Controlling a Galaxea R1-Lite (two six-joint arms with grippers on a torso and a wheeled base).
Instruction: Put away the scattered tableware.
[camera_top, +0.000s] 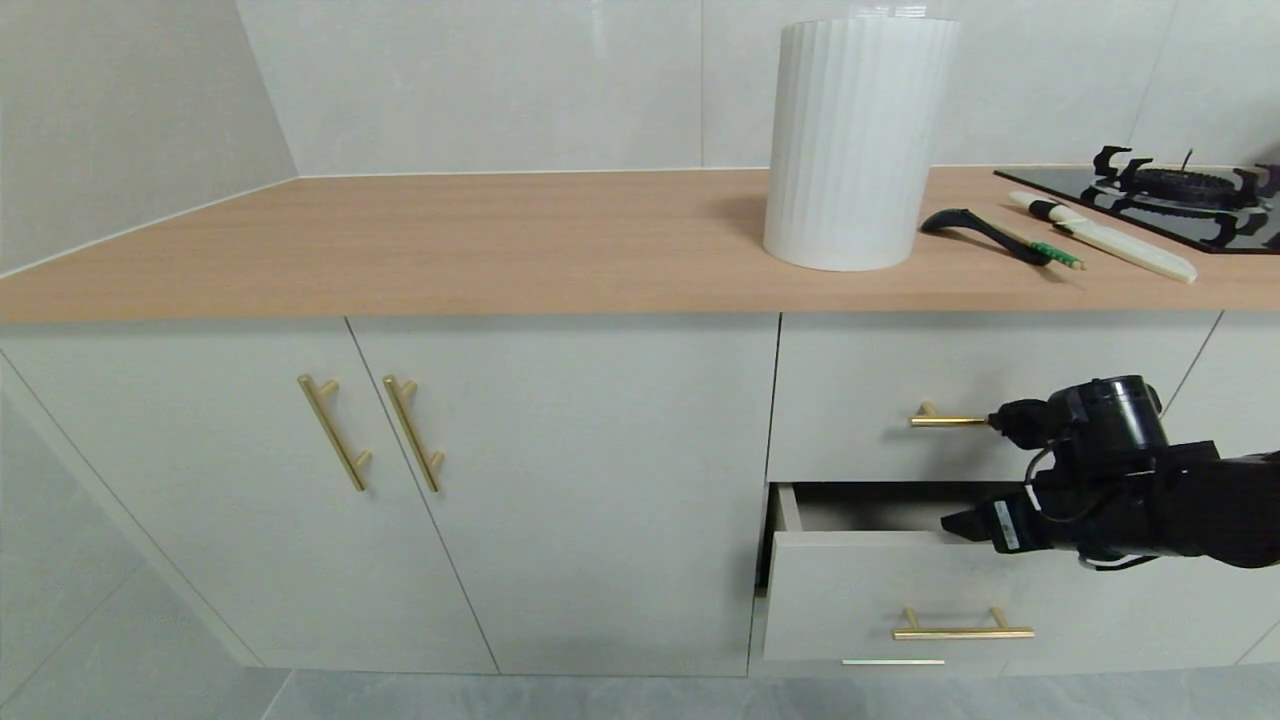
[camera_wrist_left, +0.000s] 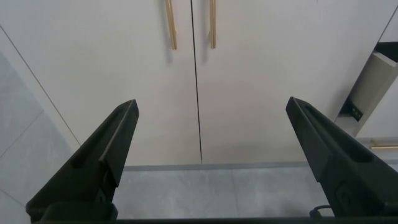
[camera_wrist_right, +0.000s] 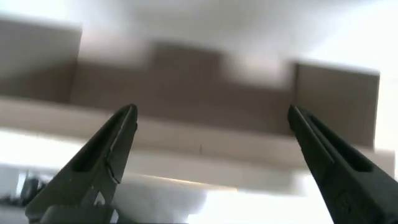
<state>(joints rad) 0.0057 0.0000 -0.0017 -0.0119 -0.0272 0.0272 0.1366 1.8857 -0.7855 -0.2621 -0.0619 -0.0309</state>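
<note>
your right gripper (camera_top: 965, 523), spread wide, sits at the part-open drawer (camera_top: 860, 590), likely opened to take the black spoon (camera_top: 975, 230) and knife (camera_top: 1110, 238) at the counter's (camera_top: 500, 240) right end

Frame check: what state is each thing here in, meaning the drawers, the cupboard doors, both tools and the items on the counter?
Lower pale drawer with brass handle: pulled partly open.
Upper pale drawer with brass handle: shut.
Two pale cupboard doors: shut.
White ribbed cylindrical container: upright.
Black plastic ladle: lying flat.
White knife: lying flat.
Left tool: open, empty.
Right tool: open, empty, at the open drawer.
</note>
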